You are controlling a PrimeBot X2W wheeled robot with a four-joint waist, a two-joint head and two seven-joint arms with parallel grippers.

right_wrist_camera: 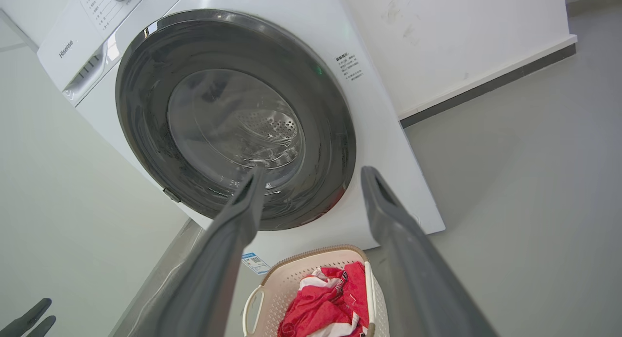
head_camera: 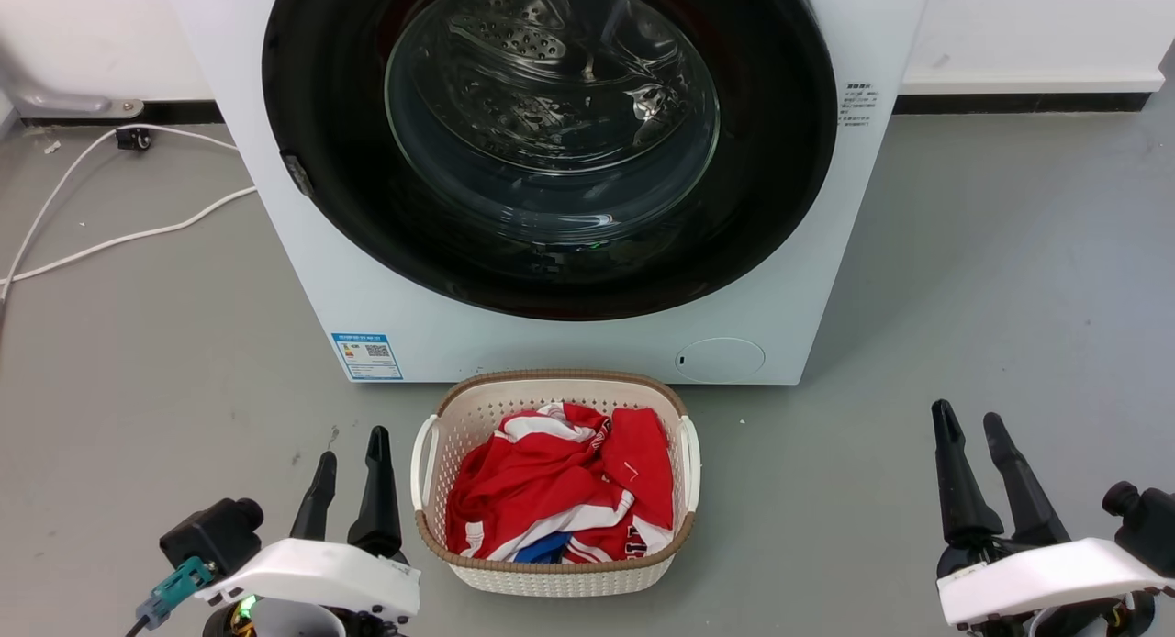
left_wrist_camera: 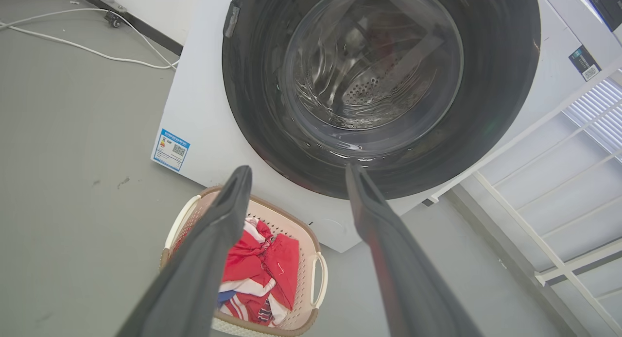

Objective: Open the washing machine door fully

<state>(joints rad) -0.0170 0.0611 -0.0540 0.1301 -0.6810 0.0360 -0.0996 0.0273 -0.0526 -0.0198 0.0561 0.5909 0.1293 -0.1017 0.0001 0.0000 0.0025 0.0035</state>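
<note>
While the washing machine door (head_camera: 551,141) seems shut, we hold left gripper (head_camera: 352,449) and right gripper (head_camera: 968,417) spread, empty. A basket (head_camera: 551,377) lies between them.

Only "Hisense" can be read, printed on the control panel (right_wrist_camera: 92,26).

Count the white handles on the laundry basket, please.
2. One white handle is on the left side of the laundry basket; the second white handle is on its right side. None seems hidden.
</note>
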